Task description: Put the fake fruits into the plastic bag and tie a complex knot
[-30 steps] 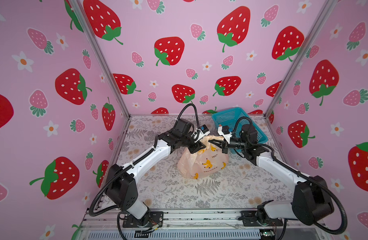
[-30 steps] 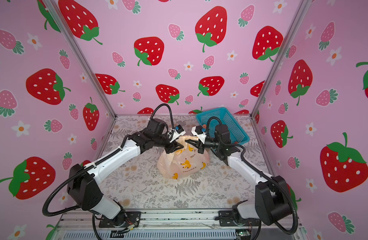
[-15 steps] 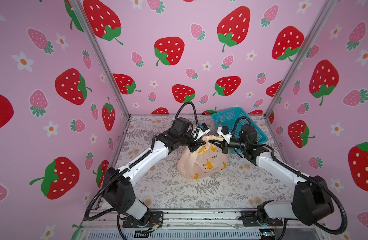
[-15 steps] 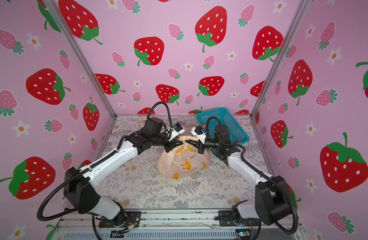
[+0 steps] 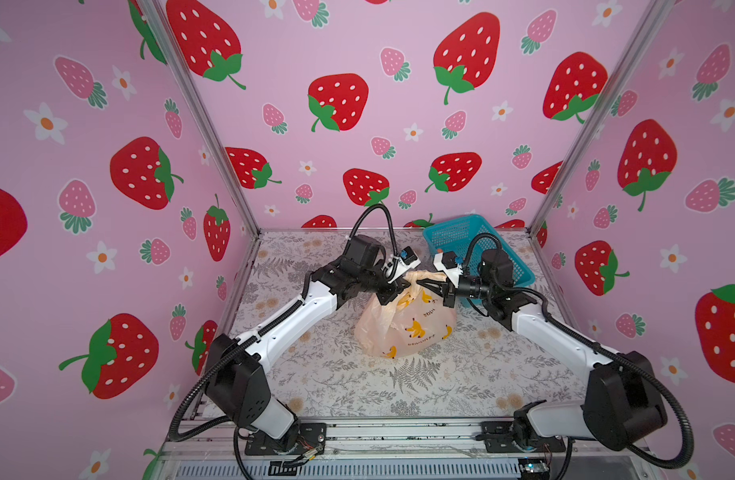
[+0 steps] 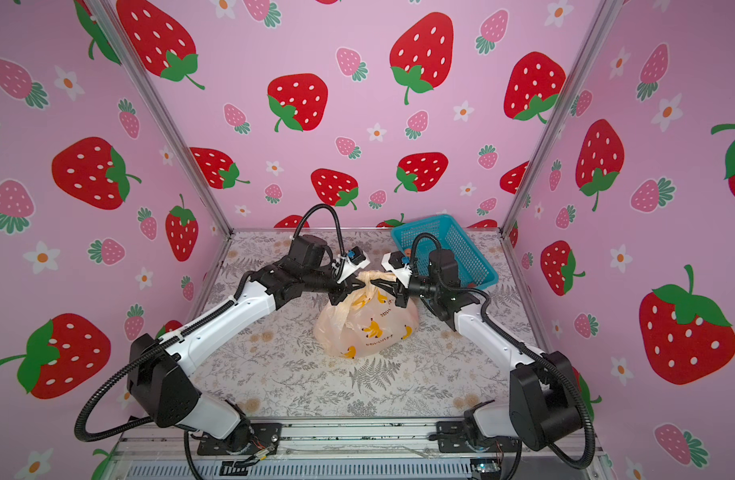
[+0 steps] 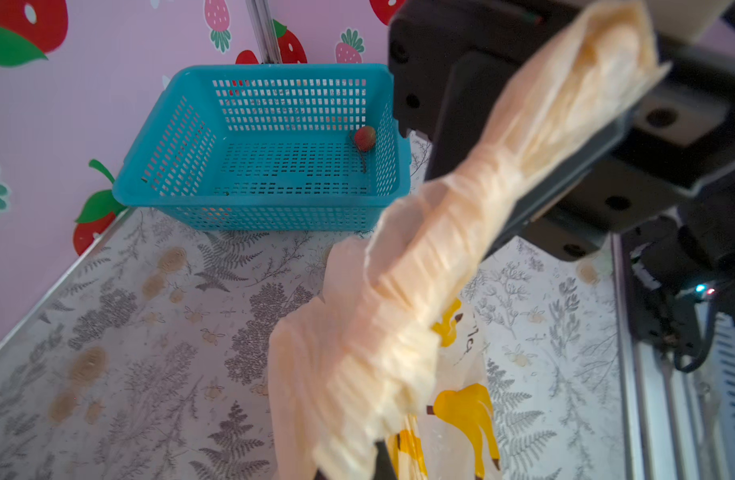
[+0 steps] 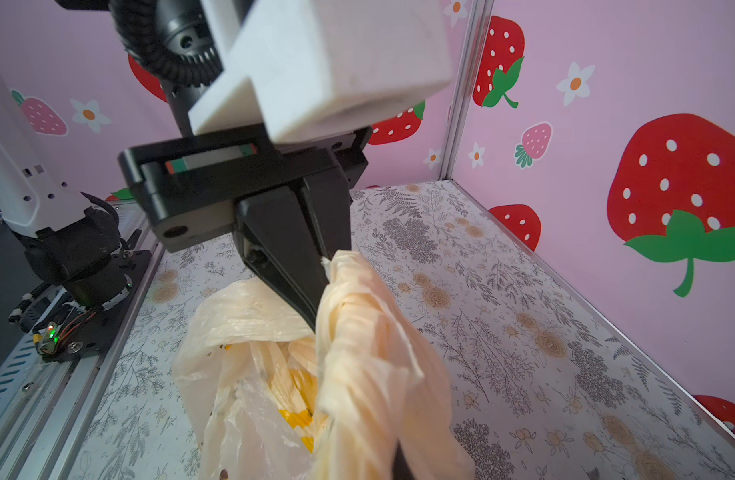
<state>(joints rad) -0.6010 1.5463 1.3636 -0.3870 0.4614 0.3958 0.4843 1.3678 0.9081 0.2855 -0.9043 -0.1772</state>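
Tearing is risked if the plastic bag (image 5: pixel 411 328), just beside the blue basket (image 5: pixel 453 237), is pulled too hard: it is pinched at the top by the left gripper (image 5: pixel 401 286) and the right gripper (image 5: pixel 428 286).

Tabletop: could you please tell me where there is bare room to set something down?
Bare: strip between bag and front rail, and back-left corner behind the left arm. Crowded: left tool and right tool at the bag's top, basket back right.
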